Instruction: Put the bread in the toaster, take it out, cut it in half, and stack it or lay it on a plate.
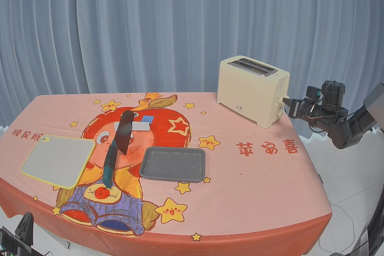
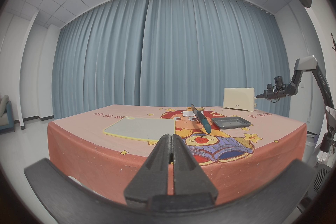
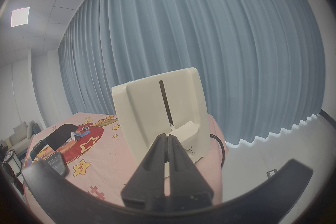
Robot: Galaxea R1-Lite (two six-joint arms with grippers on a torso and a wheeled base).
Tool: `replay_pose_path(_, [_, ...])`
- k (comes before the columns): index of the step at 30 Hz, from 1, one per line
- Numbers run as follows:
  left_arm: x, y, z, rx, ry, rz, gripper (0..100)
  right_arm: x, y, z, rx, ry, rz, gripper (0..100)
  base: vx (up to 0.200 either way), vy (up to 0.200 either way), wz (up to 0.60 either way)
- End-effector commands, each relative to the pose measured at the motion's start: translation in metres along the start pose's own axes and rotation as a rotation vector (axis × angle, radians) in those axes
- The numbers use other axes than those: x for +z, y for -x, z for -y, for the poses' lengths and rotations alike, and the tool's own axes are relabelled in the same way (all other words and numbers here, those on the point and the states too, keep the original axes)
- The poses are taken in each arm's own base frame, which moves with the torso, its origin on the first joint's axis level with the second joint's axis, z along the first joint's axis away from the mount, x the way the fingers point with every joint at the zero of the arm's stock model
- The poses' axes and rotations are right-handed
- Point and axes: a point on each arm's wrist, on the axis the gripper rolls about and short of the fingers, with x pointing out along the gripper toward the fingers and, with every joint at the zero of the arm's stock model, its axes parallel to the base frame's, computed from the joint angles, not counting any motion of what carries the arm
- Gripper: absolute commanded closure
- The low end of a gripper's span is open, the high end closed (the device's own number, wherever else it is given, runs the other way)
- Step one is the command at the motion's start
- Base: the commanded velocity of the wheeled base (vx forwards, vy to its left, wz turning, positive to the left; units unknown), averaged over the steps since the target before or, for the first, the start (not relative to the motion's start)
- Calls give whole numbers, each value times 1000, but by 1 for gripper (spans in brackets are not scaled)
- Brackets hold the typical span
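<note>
The cream toaster (image 1: 248,97) stands at the table's far right; its top slots (image 1: 253,67) look dark and I cannot make out bread in them. My right gripper (image 1: 285,101) is shut, tips against the lever (image 3: 185,130) on the toaster's end face (image 3: 150,109), and the lever sits low in its slot. My left gripper (image 2: 171,137) is shut and empty, held off the table's front left corner. A knife (image 1: 116,149) with a dark blade and teal handle lies mid-table. The grey plate (image 1: 192,177) is empty beside it.
A white cutting board with a yellow rim (image 1: 60,161) lies at the front left. A small white and blue piece (image 1: 140,125) sits behind the knife blade. The toaster's cord (image 3: 218,144) trails off the table's right edge. Curtains hang behind.
</note>
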Motion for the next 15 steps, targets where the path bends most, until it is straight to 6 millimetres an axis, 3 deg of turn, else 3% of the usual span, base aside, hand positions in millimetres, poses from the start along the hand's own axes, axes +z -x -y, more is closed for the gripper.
replay_pose_path(1, [-5,-1,0,0,0,-19,100,20,14,-8,2,14,62,100,0,0,0])
replay_pose_path(7, [-5,-1,0,0,0,-19,100,35,36,-15,-45,21,113,100,0,0,0])
replay_pose_path(15, [-5,-1,0,2,0,-19,100,40,98,-31,-46,19,130,100,0,0,0])
